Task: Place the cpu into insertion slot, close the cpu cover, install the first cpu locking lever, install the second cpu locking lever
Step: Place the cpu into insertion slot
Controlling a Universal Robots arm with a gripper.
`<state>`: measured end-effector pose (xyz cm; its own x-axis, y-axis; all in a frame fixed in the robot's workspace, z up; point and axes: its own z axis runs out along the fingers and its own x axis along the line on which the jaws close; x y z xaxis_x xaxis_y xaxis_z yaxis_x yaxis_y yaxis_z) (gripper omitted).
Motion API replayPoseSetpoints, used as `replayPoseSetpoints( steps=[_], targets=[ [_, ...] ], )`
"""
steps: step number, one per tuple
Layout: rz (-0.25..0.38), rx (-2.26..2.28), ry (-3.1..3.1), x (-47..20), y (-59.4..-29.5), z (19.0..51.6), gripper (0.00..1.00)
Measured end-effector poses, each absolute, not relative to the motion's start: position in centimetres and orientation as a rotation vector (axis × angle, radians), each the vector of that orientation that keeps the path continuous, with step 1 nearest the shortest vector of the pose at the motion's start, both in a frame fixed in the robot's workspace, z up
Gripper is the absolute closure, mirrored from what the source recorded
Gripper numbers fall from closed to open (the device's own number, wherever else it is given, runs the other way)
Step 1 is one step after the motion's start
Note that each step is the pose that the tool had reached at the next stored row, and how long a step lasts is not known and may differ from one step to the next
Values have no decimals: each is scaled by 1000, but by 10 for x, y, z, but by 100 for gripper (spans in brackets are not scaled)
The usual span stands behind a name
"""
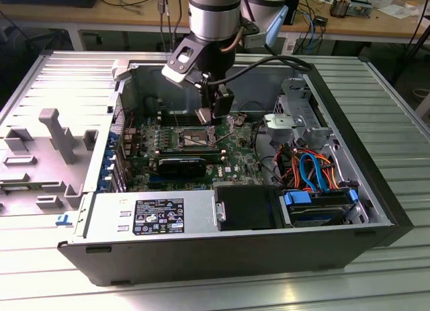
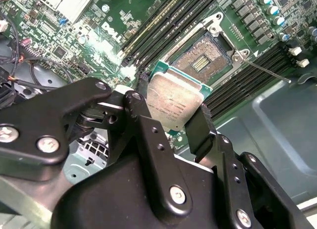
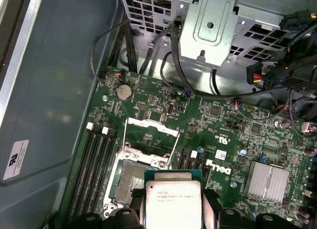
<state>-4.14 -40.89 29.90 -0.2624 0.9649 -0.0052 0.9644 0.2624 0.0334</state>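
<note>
Ribbed metal table [image 1: 393, 116] — open computer case [image 1: 235, 257] on it, grey panel [image 1: 40, 156] beside the case

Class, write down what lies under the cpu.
The cpu, clamped in the gripper, hangs above the motherboard. Part of the open insertion slot shows beside it; whatever lies directly beneath is covered.

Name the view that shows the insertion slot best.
The second wrist view: the slot lies open with its contact field plain, beyond the cpu. In the first wrist view the cpu hides part of it; in the exterior view it is a small dark square near the gripper.
</note>
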Motion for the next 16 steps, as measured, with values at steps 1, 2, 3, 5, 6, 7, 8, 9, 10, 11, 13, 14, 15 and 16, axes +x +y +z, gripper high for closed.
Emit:
replayPoseSetpoints(
  steps=[1,2,3,5,6,7,8,9,10,11,13,14,15,16],
  targets=[
    [36,1900,2471,-41,-408,299,45],
    [36,1905,2467,-41,-407,298,45],
    [36,1911,2463,-41,-406,298,45],
    [36,1920,2455,-41,-402,296,45],
    [36,1925,2451,-41,-400,296,45],
    [36,1932,2446,-41,-398,295,45],
    [36,1937,2441,-41,-397,294,45],
    [35,1943,2437,-41,-397,293,45],
    [36,1951,2430,-41,-396,292,45],
    [35,1965,2419,-41,-395,291,45],
    [35,1995,2393,-42,-394,287,45],
    [34,2007,2383,-42,-394,286,45],
    [34,2015,2377,-42,-393,285,45],
    [34,2025,2368,-42,-393,284,45]
  ],
)
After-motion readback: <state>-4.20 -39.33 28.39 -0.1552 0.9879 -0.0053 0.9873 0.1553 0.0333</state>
